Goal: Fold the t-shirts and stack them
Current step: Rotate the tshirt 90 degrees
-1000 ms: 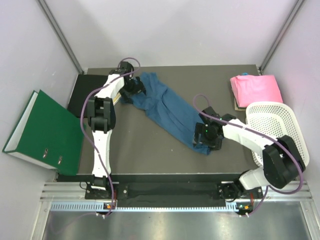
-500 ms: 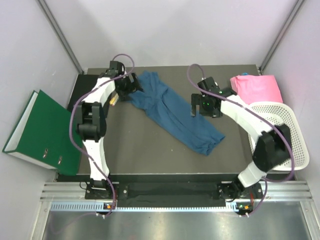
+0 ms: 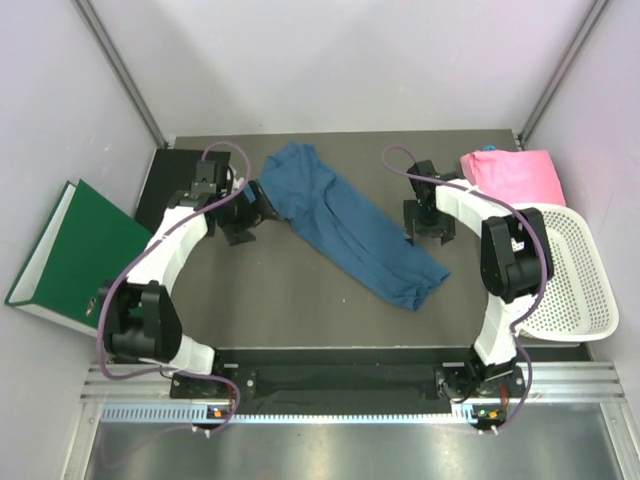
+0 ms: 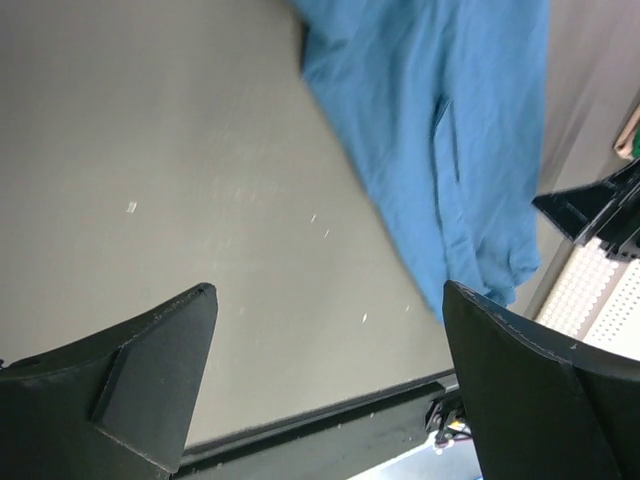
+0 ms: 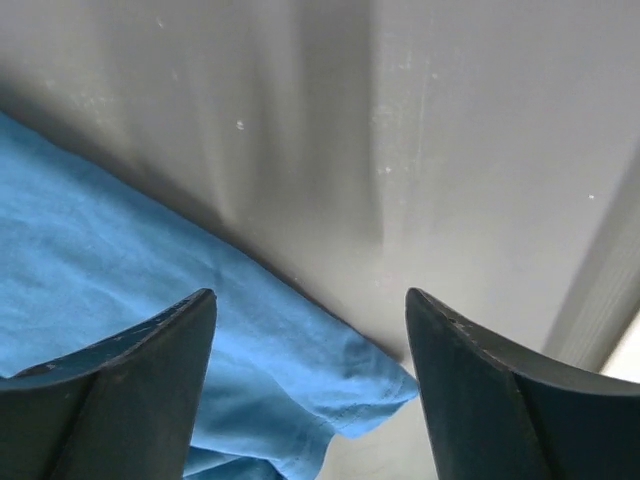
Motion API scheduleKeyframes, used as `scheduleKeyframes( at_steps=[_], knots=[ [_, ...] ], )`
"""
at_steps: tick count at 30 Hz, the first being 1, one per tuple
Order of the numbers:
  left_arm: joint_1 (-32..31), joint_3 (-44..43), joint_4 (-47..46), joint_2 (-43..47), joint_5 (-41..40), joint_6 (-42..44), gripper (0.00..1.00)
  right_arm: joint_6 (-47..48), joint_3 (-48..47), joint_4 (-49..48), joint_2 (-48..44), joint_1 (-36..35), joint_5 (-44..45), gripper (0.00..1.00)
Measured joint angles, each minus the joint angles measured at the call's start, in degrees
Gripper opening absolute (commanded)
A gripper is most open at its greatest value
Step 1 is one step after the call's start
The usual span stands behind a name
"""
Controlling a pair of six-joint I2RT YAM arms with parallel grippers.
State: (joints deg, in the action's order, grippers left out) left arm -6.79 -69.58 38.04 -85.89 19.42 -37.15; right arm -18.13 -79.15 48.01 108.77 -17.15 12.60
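The dark teal-blue t-shirt lies as a long diagonal band on the grey table, from back left to near right. It also shows in the left wrist view and the right wrist view. The pink t-shirt lies folded at the back right corner. My left gripper is open and empty, just left of the blue shirt's upper end; its jaws frame bare table. My right gripper is open and empty, right of the shirt's middle, over the shirt's edge.
A white mesh basket sits at the right edge, partly off the table. A green binder leans off the left side beside a black pad. The table's near edge shows at the bottom of the left wrist view.
My right gripper left the blue shirt's near end and moved toward the back, then a little right. My left gripper drew off the shirt's back-left end toward me. The shirt lies still.
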Motion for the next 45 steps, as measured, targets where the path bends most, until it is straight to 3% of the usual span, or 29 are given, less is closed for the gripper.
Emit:
scheduleKeyframes(
  at_steps=[9, 13, 16, 20, 24, 30, 33, 34, 35, 37, 41, 44, 45],
  knots=[
    [0.0, 6.2, 2.8, 9.3, -2.6, -2.5, 0.99, 2.2, 6.1, -3.7, -1.3, 0.5, -5.2, 0.65],
    [-0.2, 7.3, 2.9, 10.5, -3.5, -4.0, 0.99, 2.7, 8.4, -4.3, -2.5, 0.5, -8.3, 0.23],
    [-0.5, 7.8, 2.8, 10.3, -4.8, -5.2, 0.99, 3.1, 10.2, -5.0, -3.7, 0.5, -11.3, 0.10],
    [-0.7, 7.6, 2.3, 7.9, -6.7, -6.4, 0.99, 3.0, 13.3, -5.4, -5.9, 0.5, -15.5, 0.08],
    [-0.8, 3.5, 2.5, -1.0, -8.3, -6.5, 0.99, 2.5, 17.2, -4.5, -8.5, 0.0, -20.0, 0.07],
    [-1.6, -7.5, 1.8, -16.0, -9.7, -6.4, 0.99, 0.5, 21.0, -2.1, -13.5, -3.8, -26.1, 0.12],
    [-2.5, -15.0, 1.7, -23.8, -9.9, -6.2, 0.99, -1.1, 21.4, -1.0, -15.6, -8.0, -28.3, 0.43],
    [-2.8, -17.6, 1.5, -26.5, -9.9, -6.2, 0.99, -1.6, 21.4, -0.8, -16.2, -9.5, -29.2, 0.59],
    [-3.2, -20.5, 1.4, -29.3, -10.0, -6.1, 0.98, -2.0, 21.4, -0.6, -16.8, -10.9, -30.1, 0.66],
    [-3.9, -24.7, 1.4, -33.8, -10.2, -6.0, 0.98, -2.8, 21.3, 0.0, -17.7, -12.6, -30.8, 0.78],
    [-4.6, -31.0, 2.9, -39.8, -10.8, -5.9, 0.92, -3.0, 18.9, 2.8, -19.3, -12.8, -29.3, 0.81],
    [-4.7, -34.3, 3.2, -41.5, -11.8, -5.8, 0.56, -2.9, 15.2, 4.0, -19.9, -11.9, -27.6, 0.81],
    [-4.7, -35.4, 3.3, -42.4, -12.1, -5.6, 0.31, -2.9, 13.9, 3.9, -20.0, -11.6, -27.3, 0.81]
  ],
)
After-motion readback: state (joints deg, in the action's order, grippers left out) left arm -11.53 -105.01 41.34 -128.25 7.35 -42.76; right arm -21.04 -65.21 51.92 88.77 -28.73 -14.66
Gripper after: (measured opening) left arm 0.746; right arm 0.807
